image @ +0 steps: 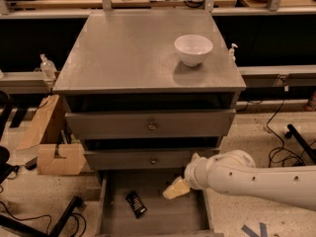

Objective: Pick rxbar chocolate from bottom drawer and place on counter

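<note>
The rxbar chocolate (136, 204), a small flat black wrapper, lies on the floor of the open bottom drawer (153, 218), left of centre. My gripper (176, 188), with pale yellowish fingers on a white arm coming in from the right, hangs over the drawer's right part, just right of and slightly above the bar, apart from it. The grey counter (128, 53) tops the cabinet above.
A white bowl (193, 49) stands on the counter's right side, about midway front to back. Two upper drawers with small knobs (152, 127) are shut. A cardboard box (54, 154) sits on the floor at left. Cables lie on the floor at right and lower left.
</note>
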`<state>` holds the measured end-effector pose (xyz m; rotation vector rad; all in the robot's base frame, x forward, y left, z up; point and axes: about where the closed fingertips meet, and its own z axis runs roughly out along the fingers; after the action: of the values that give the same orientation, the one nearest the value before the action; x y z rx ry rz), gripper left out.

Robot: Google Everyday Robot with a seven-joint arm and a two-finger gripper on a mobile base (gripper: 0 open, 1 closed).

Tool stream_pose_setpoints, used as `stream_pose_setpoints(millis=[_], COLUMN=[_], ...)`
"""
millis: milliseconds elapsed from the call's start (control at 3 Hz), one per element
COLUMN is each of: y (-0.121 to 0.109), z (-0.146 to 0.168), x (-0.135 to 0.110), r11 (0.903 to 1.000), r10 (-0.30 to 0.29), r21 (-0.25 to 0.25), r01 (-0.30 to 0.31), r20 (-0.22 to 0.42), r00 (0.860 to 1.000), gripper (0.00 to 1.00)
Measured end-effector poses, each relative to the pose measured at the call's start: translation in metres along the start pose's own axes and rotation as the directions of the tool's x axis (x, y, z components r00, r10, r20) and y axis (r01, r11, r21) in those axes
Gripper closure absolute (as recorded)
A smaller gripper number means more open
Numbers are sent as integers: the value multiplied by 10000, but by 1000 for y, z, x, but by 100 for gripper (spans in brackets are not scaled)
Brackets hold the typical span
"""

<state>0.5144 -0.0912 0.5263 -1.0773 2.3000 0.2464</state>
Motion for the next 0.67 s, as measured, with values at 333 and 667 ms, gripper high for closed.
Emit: stream_pose_setpoints(millis=[333, 667], y=[-17, -23], z=[43, 108], x=[16, 29], r11=[9998, 9996], r10=[-147, 227], r21=[115, 122], r01=[140, -254], r20=[651, 1854], r00=[9978, 9824], gripper=[0, 0])
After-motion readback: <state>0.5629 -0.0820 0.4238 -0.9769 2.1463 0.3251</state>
